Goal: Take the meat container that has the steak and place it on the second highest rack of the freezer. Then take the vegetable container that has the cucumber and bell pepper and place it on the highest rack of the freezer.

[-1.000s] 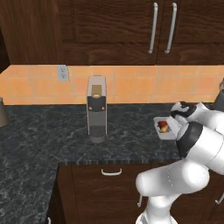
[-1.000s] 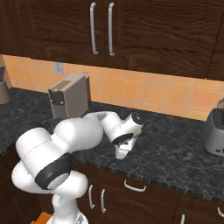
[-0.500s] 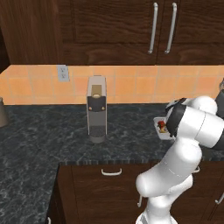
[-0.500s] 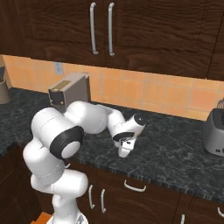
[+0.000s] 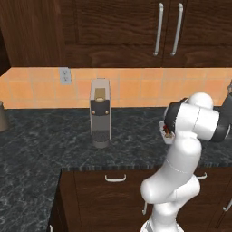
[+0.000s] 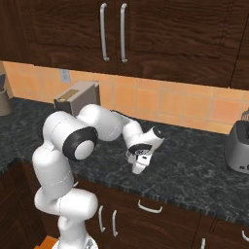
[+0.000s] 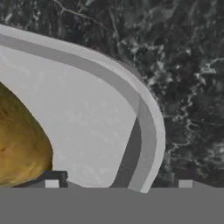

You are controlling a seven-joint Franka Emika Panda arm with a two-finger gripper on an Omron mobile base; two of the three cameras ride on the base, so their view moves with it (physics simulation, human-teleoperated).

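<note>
Gripper (image 7: 118, 183), jaws wide, straddles the shallow grey rounded container's rim (image 7: 146, 127); shallow bite risks tipping out the vegetables.

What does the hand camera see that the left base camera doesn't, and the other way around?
Hand view: the rounded rim of a grey tray up close, a yellow-brown food inside it, and the open end effector straddling that rim. Left base view: a coffee machine, a wall outlet and the dark wood cabinets. Both: the dark speckled counter and a bit of the tray.
</note>
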